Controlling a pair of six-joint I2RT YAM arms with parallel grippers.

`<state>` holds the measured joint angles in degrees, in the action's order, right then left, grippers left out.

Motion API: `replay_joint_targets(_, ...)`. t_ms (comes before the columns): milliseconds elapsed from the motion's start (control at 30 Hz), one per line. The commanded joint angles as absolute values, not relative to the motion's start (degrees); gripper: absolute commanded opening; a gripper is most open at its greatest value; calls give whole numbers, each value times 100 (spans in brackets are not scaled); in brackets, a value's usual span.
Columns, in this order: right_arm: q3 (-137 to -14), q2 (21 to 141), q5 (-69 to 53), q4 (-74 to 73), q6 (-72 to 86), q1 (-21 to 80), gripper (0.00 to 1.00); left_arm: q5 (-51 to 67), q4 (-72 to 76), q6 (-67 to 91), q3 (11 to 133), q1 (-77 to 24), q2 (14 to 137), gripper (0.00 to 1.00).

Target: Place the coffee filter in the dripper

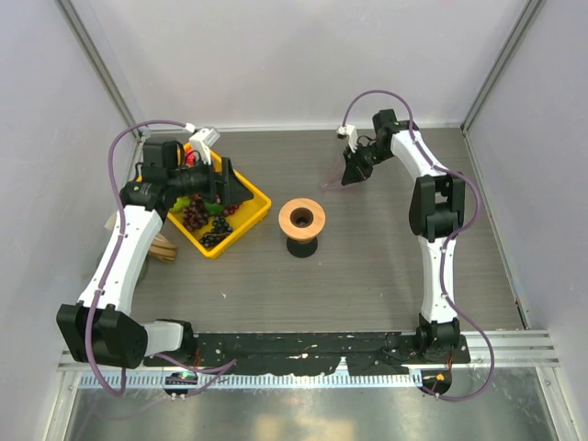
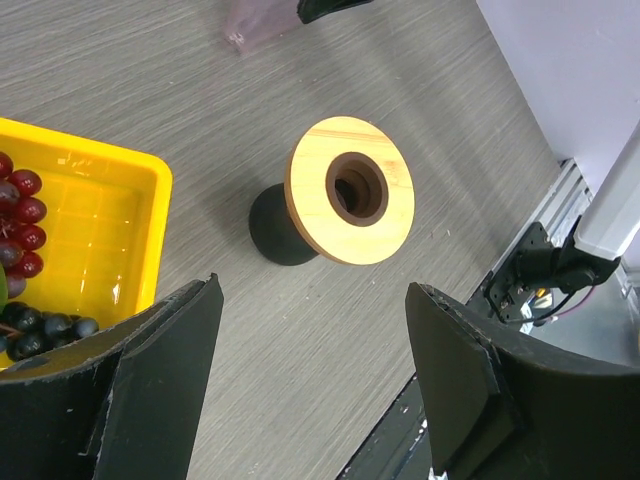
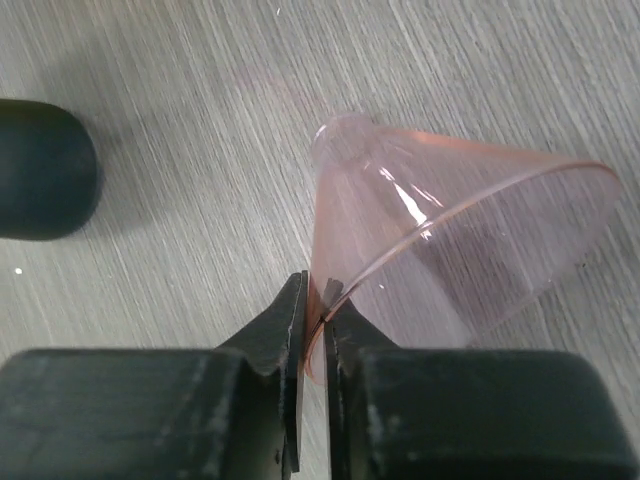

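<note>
The grey surface (image 1: 367, 276) carried everything, with the two arms reaching out over it from the near edge. A yellow tray (image 1: 260, 197) sat on the left side, holding red and dark grapes (image 1: 197, 219). The left gripper (image 2: 310, 290) hung over the tray's right-hand corner, spread wide and holding nothing. Judging from that, it was getting ready to grasp.

The dripper was in two parts. Its ring stand (image 1: 285, 219), a light wooden collar on a short black base, stood upright at the middle of the surface, just beside the tray. That put it within reach of either arm. Its funnel (image 3: 450, 230) was well apart from it, further back and a little to the right.

The right gripper (image 3: 315, 300) was clenched on the funnel's rim, one finger inside the thin wall and one outside. An edge pinch like that suits a cone too wide to span. The funnel was clear with a pink tint and tipped on its side, narrow end away from the fingers. Whether it touched the surface could not be told.

No single paper filter could be made out. Only a tan bundle (image 1: 163, 248) showed beside the left arm.
</note>
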<state>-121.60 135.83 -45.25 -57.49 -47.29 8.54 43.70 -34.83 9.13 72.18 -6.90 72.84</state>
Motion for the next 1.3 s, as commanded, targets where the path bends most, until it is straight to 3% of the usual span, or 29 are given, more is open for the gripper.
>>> replay_joint_targets(0,-12339,12859,-4729,-5924,-4966,879,5,4246,-3472,1107,7435,-580,7198,83)
replay_joint_targets(200,-12411,11735,-4124,-6196,-5552,1142,5,3613,-4068,950,8409,-501,7443,82)
replay_joint_targets(467,-10698,9416,-1042,-5415,-6829,2609,5,3278,-5246,449,10773,-510,8226,90)
replay_joint_targets(700,-9932,8561,1562,-4597,-7127,4156,5,3156,-5537,27,11961,-816,8394,89)
replay_joint_targets(900,-9150,8051,3047,-3991,-7611,5193,5,2637,-5493,-694,11839,-1748,8113,88)
replay_joint_targets(1267,-8710,7866,3674,-4017,-7602,6055,5,1855,-5291,-1011,11400,-2847,8138,84)
